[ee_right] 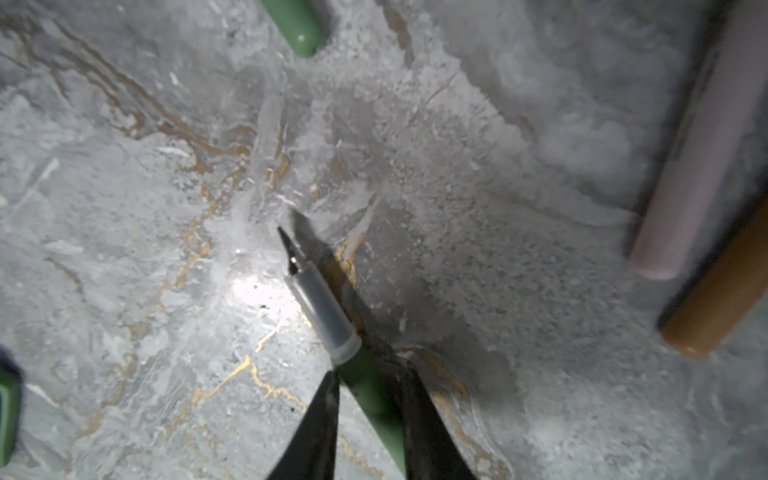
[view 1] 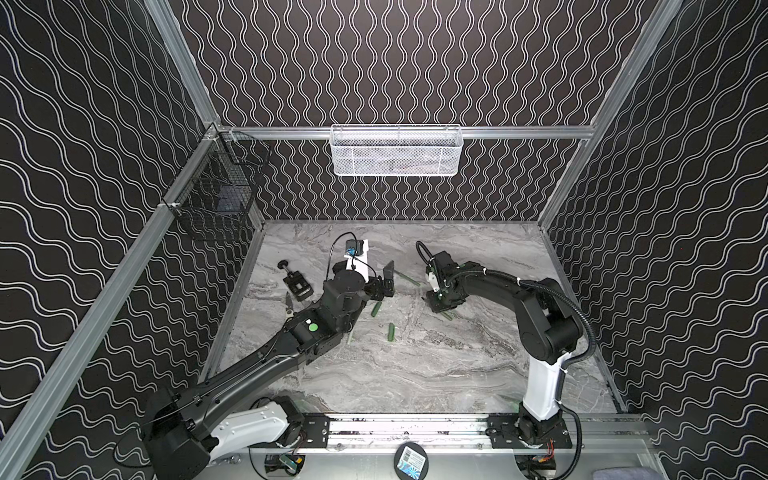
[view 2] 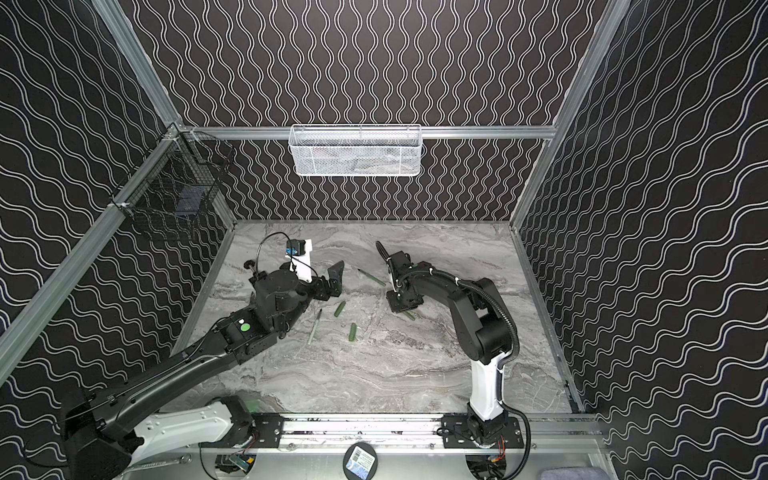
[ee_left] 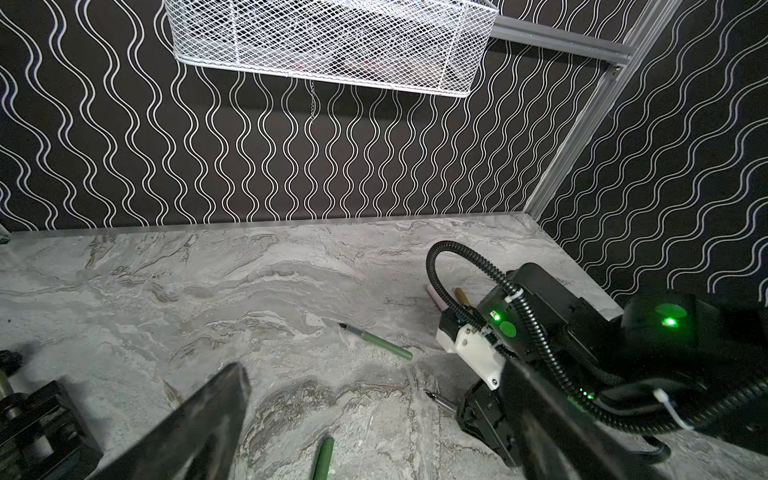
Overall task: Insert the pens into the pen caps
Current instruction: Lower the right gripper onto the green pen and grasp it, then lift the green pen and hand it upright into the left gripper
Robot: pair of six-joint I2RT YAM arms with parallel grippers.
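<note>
My right gripper (ee_right: 365, 370) is down at the marble table, its two fingers part open around a green pen (ee_right: 372, 399) with a clear front and a dark tip. That pen's tip (ee_left: 440, 401) pokes out from under the right gripper (view 1: 439, 304) in the left wrist view. A second green pen (view 1: 407, 278) lies just behind, between the two grippers. A pale green pen (view 2: 314, 328) lies by the left arm. Two dark green pen caps (view 1: 376, 309) (view 1: 391, 332) lie mid-table. My left gripper (view 1: 387, 281) hovers wide open and empty.
Blunt pink (ee_right: 702, 166) and gold-brown (ee_right: 723, 303) ends lie beside the right gripper; I cannot tell whether they are pens or caps. A black vise (view 1: 297, 284) sits at the back left. A white mesh basket (view 1: 397, 151) hangs on the back wall, a black one (view 1: 216, 195) on the left.
</note>
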